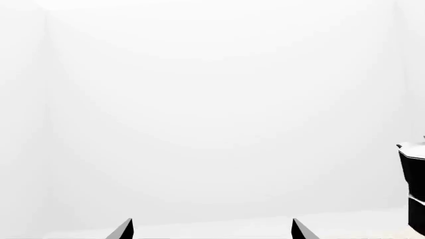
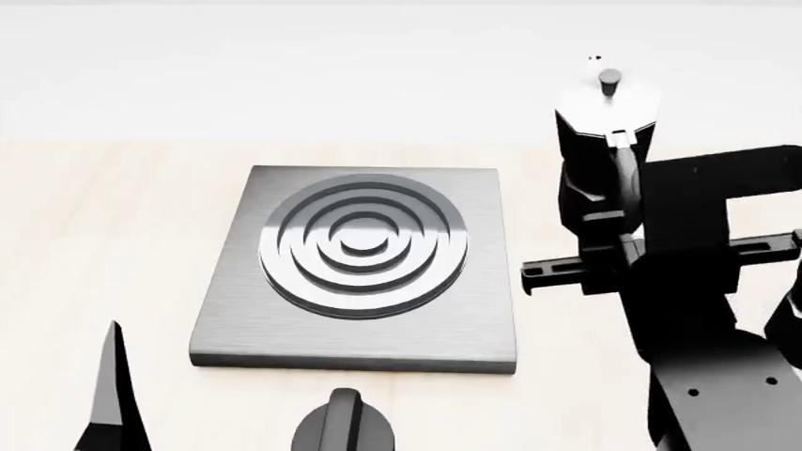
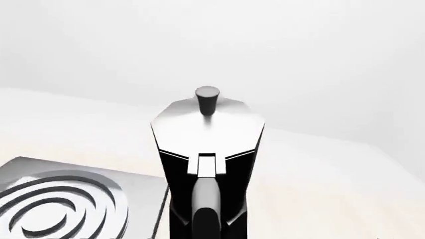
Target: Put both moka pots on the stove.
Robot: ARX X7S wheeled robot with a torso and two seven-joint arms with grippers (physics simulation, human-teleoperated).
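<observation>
One moka pot [image 2: 606,132], black with a silvery lid and small knob, is just right of the stove [image 2: 363,272], a dark-grey plate with a ring burner. My right gripper [image 2: 611,230] is shut on the pot's curved handle [image 3: 206,209]. In the right wrist view the pot [image 3: 207,149] fills the middle, and the stove [image 3: 59,199] lies beside its base. My left gripper [image 1: 212,229] is open and holds nothing; one of its fingers [image 2: 113,395] shows at the front left of the stove. A moka pot [image 1: 415,189] shows at the edge of the left wrist view; I cannot tell if it is the same one.
A short round black knob [image 2: 345,423] with a ridge sits at the stove's front edge. The light wooden table [image 2: 100,207] runs to a white wall behind. My right arm [image 2: 715,310] covers the table's right side.
</observation>
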